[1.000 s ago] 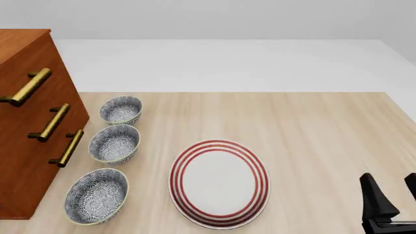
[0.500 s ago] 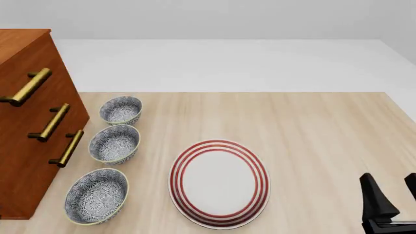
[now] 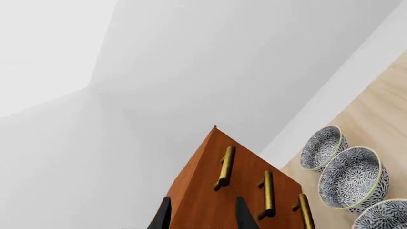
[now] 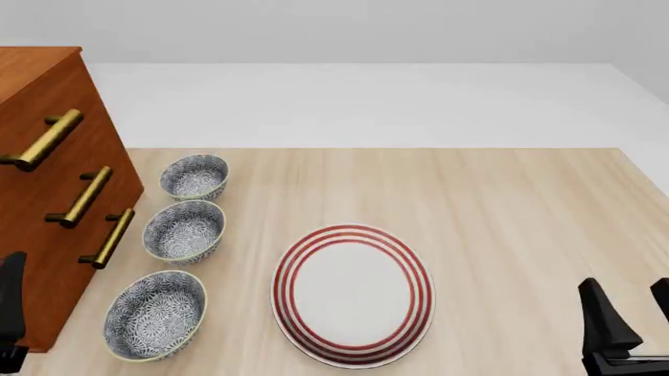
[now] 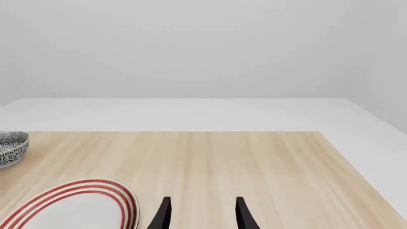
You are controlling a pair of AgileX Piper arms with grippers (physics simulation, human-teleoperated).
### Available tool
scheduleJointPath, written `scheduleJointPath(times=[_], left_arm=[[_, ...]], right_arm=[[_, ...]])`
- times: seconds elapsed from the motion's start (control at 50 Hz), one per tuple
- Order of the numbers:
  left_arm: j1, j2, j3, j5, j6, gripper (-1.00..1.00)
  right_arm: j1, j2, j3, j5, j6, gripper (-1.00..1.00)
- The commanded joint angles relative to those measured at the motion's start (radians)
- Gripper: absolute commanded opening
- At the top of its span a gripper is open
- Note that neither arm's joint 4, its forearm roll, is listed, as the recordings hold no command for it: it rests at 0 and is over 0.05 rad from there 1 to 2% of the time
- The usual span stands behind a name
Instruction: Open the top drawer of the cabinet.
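The cabinet is a large reddish-brown chest at the table's left edge, with three brass bar handles on its front. The top drawer carries the highest handle and sits flush with the two below. In the front view only one black finger of my left arm shows, low beside the cabinet's near corner. The left wrist view has my left gripper open and empty, short of the cabinet, with the top handle beyond the fingertips. My right gripper stands open and empty at the near right.
Three patterned bowls stand in a row just in front of the cabinet's drawers. A red-striped white plate lies in the table's near middle. A white surface runs beyond the wooden table's far edge.
A black finger of the left gripper has come into the front view at the bottom left, beside the cabinet. The right gripper, drawers, bowls and plate have not moved.
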Motion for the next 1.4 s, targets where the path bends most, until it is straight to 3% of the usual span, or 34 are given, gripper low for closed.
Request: scheduleJointPath(times=[0.02,0.58,0.92,0.96,1.4], left_arm=[[0.014,0.057,0.054,-0.087,0.031,1.00],[0.030,0.240,0.071,-0.299,0.091,1.00],[0.064,0.438,0.081,-0.465,0.119,1.00],[0.065,0.461,0.104,-0.507,0.146,1.00],[0.089,0.578,0.081,-0.587,0.155,1.00]], right_arm=[[0.000,0.000,0.000,0.000,0.000,1.00],[0.000,0.000,0.000,0.000,0.000,1.00],[0.000,0.000,0.000,0.000,0.000,1.00],[0.000,0.000,0.000,0.000,0.000,1.00],[0.000,0.000,0.000,0.000,0.000,1.00]])
